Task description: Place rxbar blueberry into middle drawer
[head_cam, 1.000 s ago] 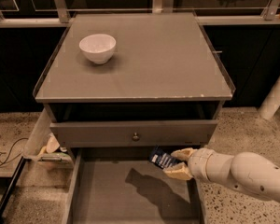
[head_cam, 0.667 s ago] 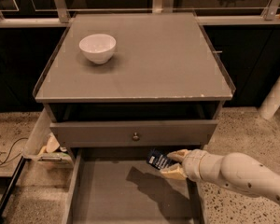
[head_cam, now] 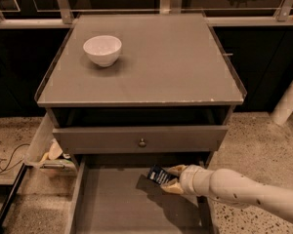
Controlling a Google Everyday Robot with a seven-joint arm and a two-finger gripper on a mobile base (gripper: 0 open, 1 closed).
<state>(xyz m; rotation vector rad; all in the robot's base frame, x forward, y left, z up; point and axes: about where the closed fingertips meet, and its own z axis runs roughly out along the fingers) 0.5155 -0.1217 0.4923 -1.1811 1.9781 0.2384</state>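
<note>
The rxbar blueberry (head_cam: 158, 175) is a small dark navy bar with white lettering, held in my gripper (head_cam: 170, 178). The gripper's pale fingers (head_cam: 176, 170) are shut on the bar. It hovers a little right of centre over the open middle drawer (head_cam: 112, 204), just below the grey drawer front with the round knob (head_cam: 142, 142). My white arm (head_cam: 244, 191) reaches in from the lower right. The drawer floor under the bar is bare grey, with the arm's shadow on it.
A white bowl (head_cam: 102, 50) stands on the grey cabinet top (head_cam: 156, 62) at the back left. A tray-like bin (head_cam: 46, 150) with small items hangs at the cabinet's left side. A white post (head_cam: 288, 104) stands at the right. Speckled floor surrounds the cabinet.
My gripper and the bar have moved a little to the left and slightly further over the drawer. The bowl and the drawers have not moved.
</note>
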